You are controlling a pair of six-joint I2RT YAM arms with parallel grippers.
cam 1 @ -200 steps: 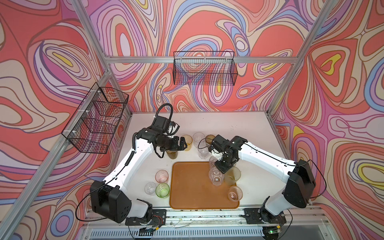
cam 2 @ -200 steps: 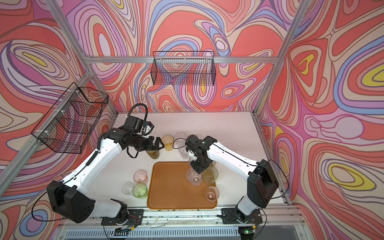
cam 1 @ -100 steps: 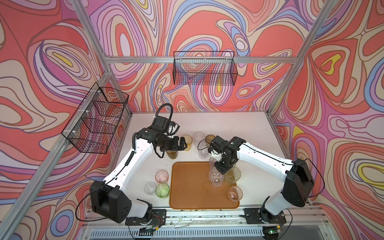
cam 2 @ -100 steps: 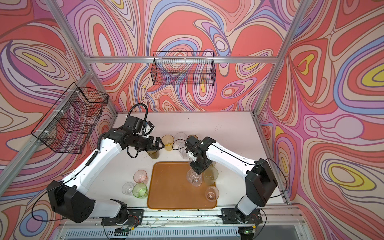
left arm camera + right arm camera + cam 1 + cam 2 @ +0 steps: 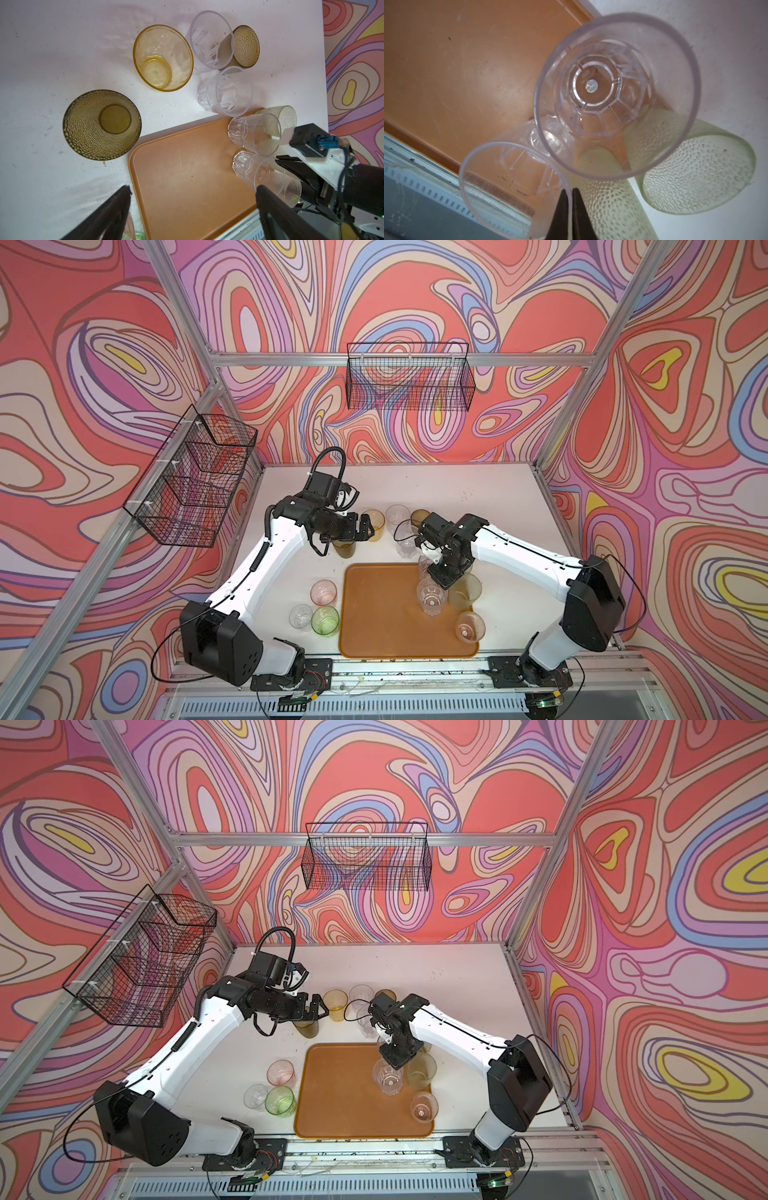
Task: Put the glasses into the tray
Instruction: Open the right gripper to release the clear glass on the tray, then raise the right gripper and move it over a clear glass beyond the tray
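An orange-brown tray (image 5: 382, 614) lies at the near edge of a white table (image 5: 457, 497), seen from above. The right gripper (image 5: 570, 195) is closed, its two fingers pinching the rim wall of a clear glass (image 5: 432, 600). This glass stands upright over the right half of the tray, toward 3 o'clock. Its base appears to rest on the tray.

Other glasses crowd it: a second clear glass (image 5: 616, 93) at its 12 o'clock, a frosted green glass (image 5: 465, 592) at its 3 o'clock, and a pink glass (image 5: 469, 626) at its 4 o'clock.

The left gripper (image 5: 193, 189), fingers wide apart and holding nothing, hovers past the tray's 11 o'clock corner, near an olive glass (image 5: 101, 124) and an amber glass (image 5: 163, 58) on the table. A bright green glass (image 5: 325, 620) waits at the tray's 9 o'clock.

To finish this step well, the right arm probably needs to lower no further. It should now part its fingers and rise vertically, because any sideways drift could knock the close neighbours.
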